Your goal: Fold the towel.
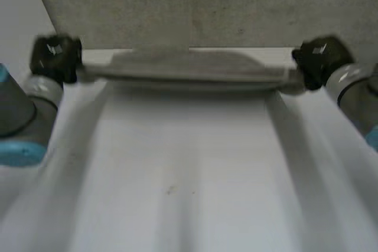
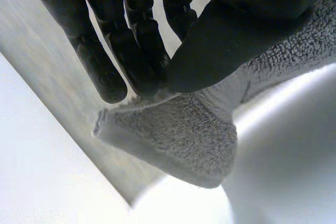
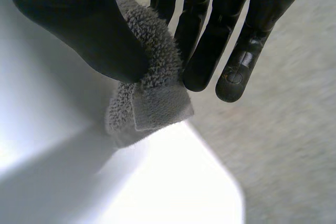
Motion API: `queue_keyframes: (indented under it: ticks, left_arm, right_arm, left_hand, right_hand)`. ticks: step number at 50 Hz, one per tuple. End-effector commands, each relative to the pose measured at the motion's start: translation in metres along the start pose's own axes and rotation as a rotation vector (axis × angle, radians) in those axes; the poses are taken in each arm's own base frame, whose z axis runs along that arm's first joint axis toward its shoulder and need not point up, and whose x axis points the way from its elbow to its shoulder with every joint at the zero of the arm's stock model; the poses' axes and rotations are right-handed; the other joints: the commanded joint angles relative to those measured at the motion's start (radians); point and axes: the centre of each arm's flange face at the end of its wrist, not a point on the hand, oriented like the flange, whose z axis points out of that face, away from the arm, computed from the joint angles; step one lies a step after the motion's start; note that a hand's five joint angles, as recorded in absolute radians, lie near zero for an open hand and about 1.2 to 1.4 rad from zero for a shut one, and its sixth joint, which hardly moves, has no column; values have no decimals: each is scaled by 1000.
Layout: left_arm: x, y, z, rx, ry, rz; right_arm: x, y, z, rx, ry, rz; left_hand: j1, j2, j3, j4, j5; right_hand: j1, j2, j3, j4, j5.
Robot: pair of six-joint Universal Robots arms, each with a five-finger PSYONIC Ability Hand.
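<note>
White table (image 1: 177, 193), grey towel (image 1: 195, 10) held up over its far side, towel's near edge running straight across

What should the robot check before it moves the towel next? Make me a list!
1. Left hand pinches a corner of the towel between thumb and fingers: ok.
2. Right hand pinches its own towel corner the same way: ok.
3. Towel is pulled straight between both hands, with little sag: ok.
4. Both hands are about level over the white table: ok.
5. Towel's layers lie even, with no twist: cannot tell.
</note>
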Motion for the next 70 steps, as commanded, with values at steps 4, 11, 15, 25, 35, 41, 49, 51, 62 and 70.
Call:
queue_keyframes:
  ticks: [4,11,15,25,35,41,49,51,62,70]
  left_arm:
    - [21,89,-63,-431,146,137]
    - [2,53,-134,-632,246,209]
    - [-7,17,-167,-662,281,197]
    - [-23,-30,-167,-470,302,148]
    - [-10,0,-97,-421,327,156]
    - [6,28,-45,-436,273,199]
    - [23,65,0,-436,244,218]
    - [26,69,6,-419,240,220]
    - [44,72,35,-218,186,240]
    - [55,79,37,-209,204,240]
  right_arm:
    - [-58,83,-25,-290,-299,-212]
    - [-46,91,-97,-524,-490,-259]
    - [-40,73,-126,-496,-509,-267]
    - [-8,41,-137,-315,-469,-248]
    - [4,55,-60,-320,-377,-77]
    - [-15,60,-21,-341,-353,-88]
    - [-24,81,25,-333,-265,-77]
    - [-26,83,30,-331,-254,-79]
    - [-32,92,60,-306,-184,-101]
    - [-29,88,74,-228,-113,-117]
  left_hand:
    - [192,177,180,178,181]
    - [192,177,180,178,181]
    - [192,177,180,178,181]
    - [192,177,180,178,181]
    - [192,177,180,178,181]
    - [192,177,180,178,181]
    - [192,177,180,178,181]
    - [192,177,180,178,181]
    - [192,177,180,178,181]
    - [192,177,180,178,181]
  right_hand:
    - [434,221,199,199,227]
    - [434,221,199,199,227]
    - [434,221,199,199,227]
    - [434,221,199,199,227]
    - [434,221,199,199,227]
    - [434,221,199,199,227]
    - [434,221,199,199,227]
    - [434,221,199,199,227]
    - [434,221,199,199,227]
    - [229,16,-6,-6,22]
